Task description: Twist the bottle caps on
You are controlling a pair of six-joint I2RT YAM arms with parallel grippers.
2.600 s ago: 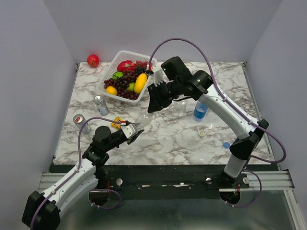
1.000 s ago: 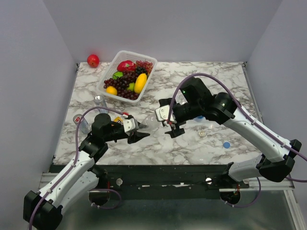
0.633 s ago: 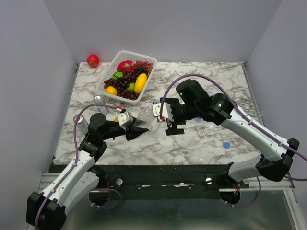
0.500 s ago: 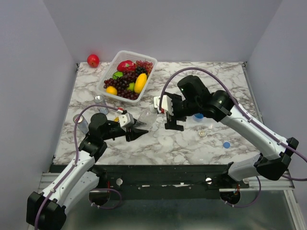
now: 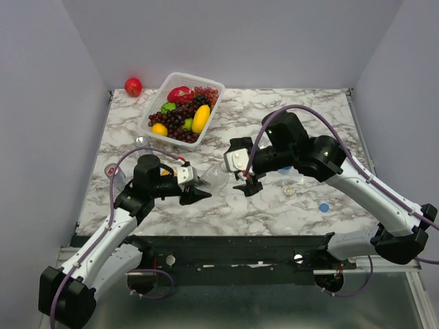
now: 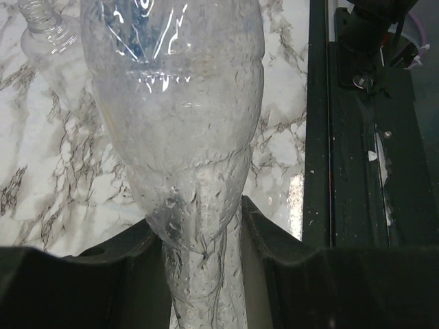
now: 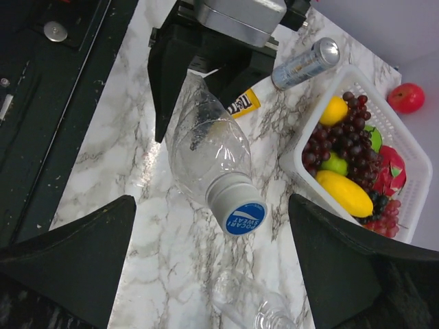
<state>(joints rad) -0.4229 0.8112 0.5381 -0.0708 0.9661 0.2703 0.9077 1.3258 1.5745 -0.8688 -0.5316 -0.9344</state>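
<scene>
The left arm (image 5: 103, 240) rises from its base and bends at the elbow. Its forearm lies nearly level and points its left claw (image 5: 200, 192) across toward the other claw. That claw's two black fingers (image 6: 103, 267) are closed tight on the base end of a clear bottle (image 6: 178, 123).

The right arm (image 5: 363, 188) sweeps up from its base to a high elbow, then angles down. The right claw (image 5: 247, 186) faces the left claw from just beside it. Its jaws are spread wide, one finger (image 7: 68, 260) on each side of the bottle's capped end, touching nothing.
</scene>
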